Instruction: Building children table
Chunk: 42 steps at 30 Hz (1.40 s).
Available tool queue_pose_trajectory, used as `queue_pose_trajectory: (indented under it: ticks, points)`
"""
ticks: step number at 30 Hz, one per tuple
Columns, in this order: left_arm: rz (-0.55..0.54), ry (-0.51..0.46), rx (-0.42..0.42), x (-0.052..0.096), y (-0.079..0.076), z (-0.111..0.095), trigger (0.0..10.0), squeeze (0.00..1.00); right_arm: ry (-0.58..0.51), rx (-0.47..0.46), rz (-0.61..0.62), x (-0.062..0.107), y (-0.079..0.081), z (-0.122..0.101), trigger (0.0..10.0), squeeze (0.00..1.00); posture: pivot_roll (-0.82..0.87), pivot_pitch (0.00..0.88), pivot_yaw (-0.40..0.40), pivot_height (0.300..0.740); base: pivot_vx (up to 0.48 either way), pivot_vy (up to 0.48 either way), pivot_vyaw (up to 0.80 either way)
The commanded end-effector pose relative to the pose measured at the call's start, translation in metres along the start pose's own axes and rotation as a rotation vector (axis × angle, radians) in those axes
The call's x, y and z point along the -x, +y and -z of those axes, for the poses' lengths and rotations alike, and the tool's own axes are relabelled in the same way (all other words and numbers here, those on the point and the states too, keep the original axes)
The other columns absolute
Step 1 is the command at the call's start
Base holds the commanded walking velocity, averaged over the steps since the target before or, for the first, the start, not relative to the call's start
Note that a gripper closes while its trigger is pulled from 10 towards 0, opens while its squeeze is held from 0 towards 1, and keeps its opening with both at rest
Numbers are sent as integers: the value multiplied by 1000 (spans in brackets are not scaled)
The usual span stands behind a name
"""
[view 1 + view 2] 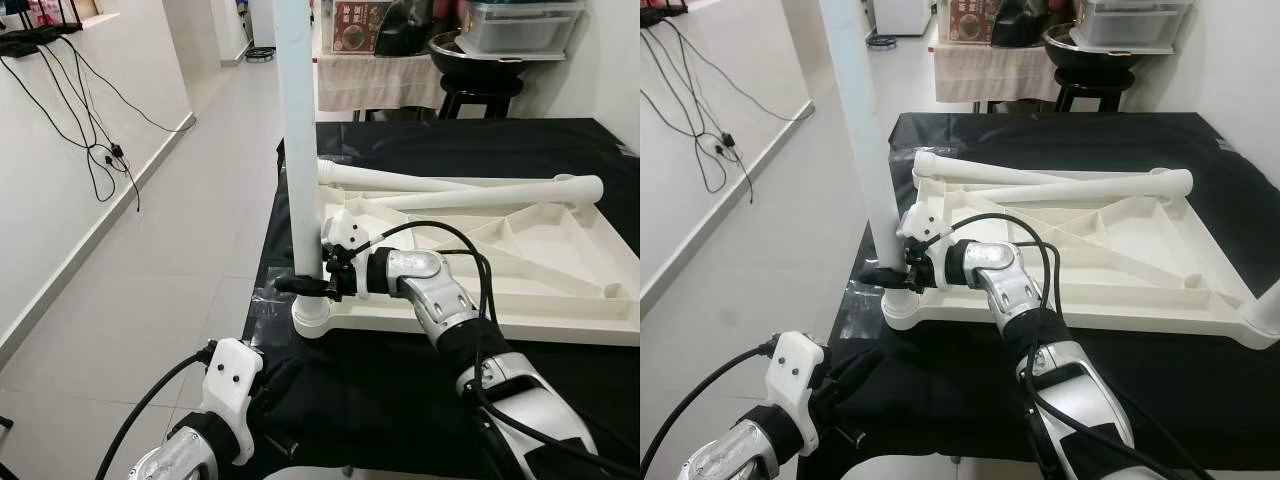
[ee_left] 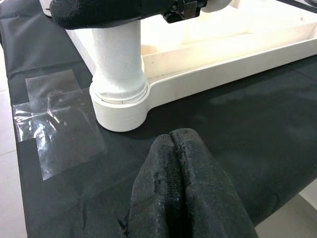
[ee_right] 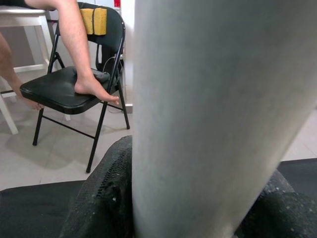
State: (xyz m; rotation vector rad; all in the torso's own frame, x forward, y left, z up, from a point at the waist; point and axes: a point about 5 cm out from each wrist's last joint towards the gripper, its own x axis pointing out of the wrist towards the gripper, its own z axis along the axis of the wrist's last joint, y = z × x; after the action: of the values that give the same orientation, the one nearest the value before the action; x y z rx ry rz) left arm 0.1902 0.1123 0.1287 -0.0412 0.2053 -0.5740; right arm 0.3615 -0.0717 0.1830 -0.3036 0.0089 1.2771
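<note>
Tabletop (image 1: 560, 290): white, ribbed underside up, lying on the black-covered bench (image 1: 420, 390).
Upright leg (image 1: 297, 130): white tube standing in the near-left corner socket (image 1: 311, 318) of the tabletop.
Loose legs (image 1: 480, 190): two white tubes lying across the tabletop's far edge, touching each other.
Right claw (image 1: 305, 285): clamped on the upright leg just above the socket, one black finger on each side.
Left claw (image 2: 179, 163): fingers pressed together, hovering over the black cover near the socket, holding nothing.
Left wrist view: the leg's base seated in the threaded socket, and clear tape (image 2: 54, 119) stuck on the cover beside it.
Right wrist view: the leg close up between the black fingers (image 3: 106, 198); behind it a person's bare foot (image 3: 94, 87) rests on a black folding chair (image 3: 64, 89).
Head views: tiled floor (image 1: 150, 300) left of the bench, cables (image 1: 90, 110) along the wall.
</note>
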Motion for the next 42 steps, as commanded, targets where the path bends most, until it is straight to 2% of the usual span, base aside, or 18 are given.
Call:
queue_pose_trajectory:
  ticks: [1, 4, 5, 6, 7, 9, 10, 13, 18, 21, 23, 24, 26, 27, 30, 34, 35, 42]
  points:
    - [-1, 9, -4, 1, -1, 3, 10000, 0, -26, 23, -30, -7, 2, -5, 0, 0, 73, 47, 6, 740, 0, 0, 0]
    - [-2, 10, -5, 2, -1, 3, 10000, 0, 17, 1, 48, -6, -1, 2, 0, 0, 86, 49, -8, 740, 0, 0, 0]
    - [-8, 11, -9, 3, -1, 3, 10000, 0, 86, -45, 244, -4, -6, 16, 0, 0, 91, 50, -21, 740, 0, 0, 0]
    - [-20, 11, -7, 6, 0, 2, 10000, 0, 155, -107, 544, 5, 16, 40, 0, 0, 96, 72, -34, 740, 0, 0, 0]
    - [-20, 11, -7, 6, 0, 2, 10000, 0, 155, -107, 544, 5, 16, 40, 0, 0, 96, 72, -34, 740, 0, 0, 0]
    - [-33, 10, 3, 10, 2, 1, 10000, 0, 141, -172, 731, 22, 52, 45, 0, 0, 82, 87, -13, 740, 0, 0, 0]
    - [-37, 11, 7, 11, 3, 2, 10000, 0, 133, -192, 775, 27, 61, 45, 0, 0, 60, 77, 0, 740, 0, 0, 0]
    - [-37, 12, 2, 10, 5, 2, 10000, 0, 125, -180, 838, 27, 51, 42, 0, 0, 63, 58, 5, 740, 0, 0, 0]
    - [-38, -15, -10, 5, 8, -4, 10000, 0, 84, -155, 857, 15, 35, 36, 0, 0, 76, 46, -18, 740, 0, 0, 0]
    - [-60, -39, 7, 9, 11, -7, 10000, 0, 73, -137, 911, 8, 23, 28, 0, 0, 92, 41, -20, 740, 0, 0, 0]
    - [-68, -41, 2, 10, 12, -8, 10000, 0, 83, -138, 931, 7, 24, 24, 0, 0, 97, 38, -22, 740, 0, 0, 0]
    - [-73, -42, -5, 10, 13, -9, 10000, 0, 109, -139, 929, 3, 28, 21, 8078, 0, 105, 36, -25, 740, 0, 0, 0]
    - [-72, -43, -6, 10, 13, -9, 10000, 0, 123, -137, 915, 0, 29, 20, 8078, 0, 105, 36, -25, 740, 0, 0, 0]
    - [-66, -41, -13, 9, 12, -9, 10000, 0, 110, -149, 847, -9, 32, 19, 10000, 1000, 106, 34, -21, 740, 0, 0, 0]
    - [-59, -38, -23, 9, 12, -10, 10000, 0, 92, -165, 772, -19, 35, 16, 10000, 1000, 104, 35, -18, 740, 0, 0, 0]
    - [-54, -62, -28, 10, 15, -20, 10000, 0, 62, -160, 706, -26, 28, 11, 10000, 1000, 104, 33, 2, 740, 0, 0, 0]
    - [-56, -76, -38, 10, 17, -27, 10000, 0, 56, -149, 663, -26, 23, 10, 10000, 0, 99, 42, 9, 740, 0, 0, 0]
    - [-83, -83, 3, 11, 17, -32, 10000, 0, 64, -137, 607, -21, 19, 12, 10000, 0, 89, 63, 19, 740, 0, 0, 0]
